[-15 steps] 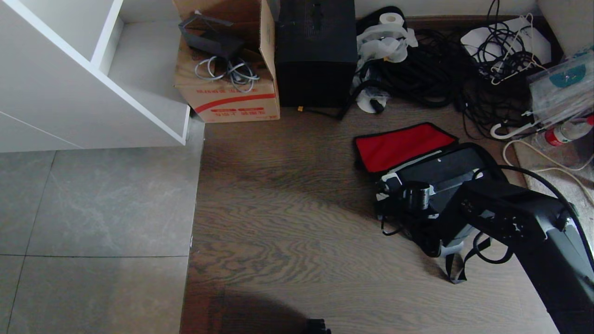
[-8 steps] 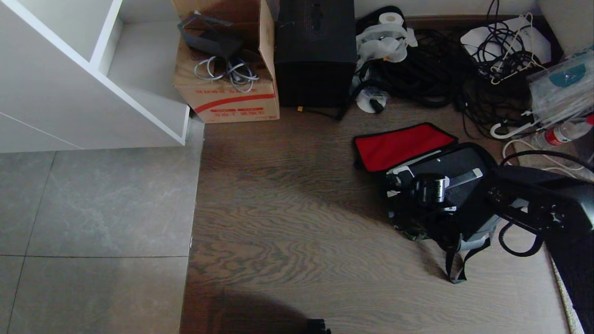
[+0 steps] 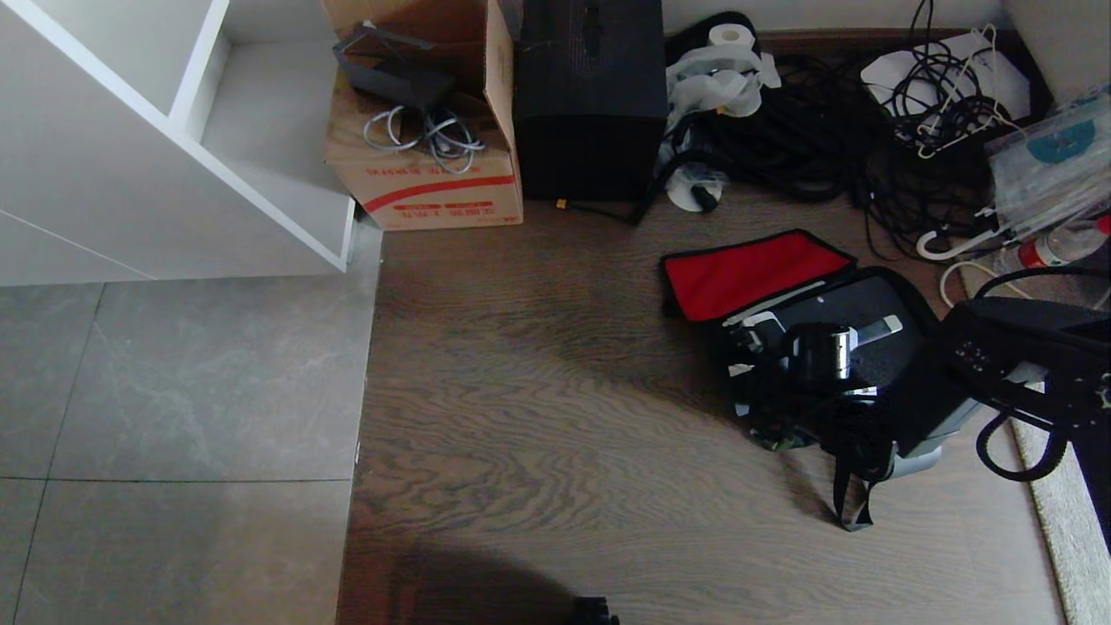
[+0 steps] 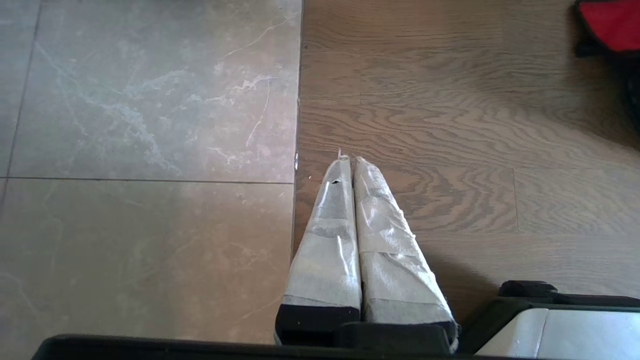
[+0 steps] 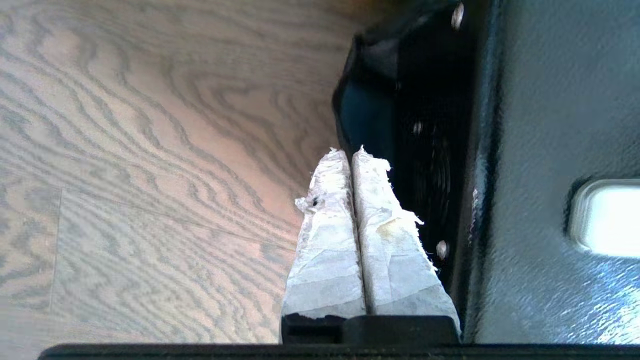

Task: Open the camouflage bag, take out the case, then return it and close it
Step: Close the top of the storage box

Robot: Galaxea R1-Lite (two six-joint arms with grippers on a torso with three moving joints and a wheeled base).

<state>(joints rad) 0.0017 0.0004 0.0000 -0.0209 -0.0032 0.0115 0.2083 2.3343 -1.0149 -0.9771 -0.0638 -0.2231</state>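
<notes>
The camouflage bag (image 3: 781,434) lies open on the wood floor at the right, its red lid lining (image 3: 755,273) folded back. Inside it rests the black case (image 3: 855,304), with a silver handle end (image 3: 881,328) showing. My right arm (image 3: 1024,365) reaches in from the right, its wrist low over the bag's near-left part. The right gripper (image 5: 351,152) is shut with nothing in it, tips just beside the case's dark screwed edge (image 5: 425,125). The left gripper (image 4: 348,159) hangs shut and empty over the seam between tile and wood.
Along the back stand a red-striped cardboard box (image 3: 425,187), a tall black box (image 3: 590,95) and a tangle of cables (image 3: 833,130). A white shelf unit (image 3: 174,174) fills the far left. A pale rug (image 3: 1059,512) and a bottle (image 3: 1055,247) lie right.
My right arm has swung back toward the right edge, and its wrist has shifted slightly right over the open bag. The gripper stayed shut. The left arm has not moved.
</notes>
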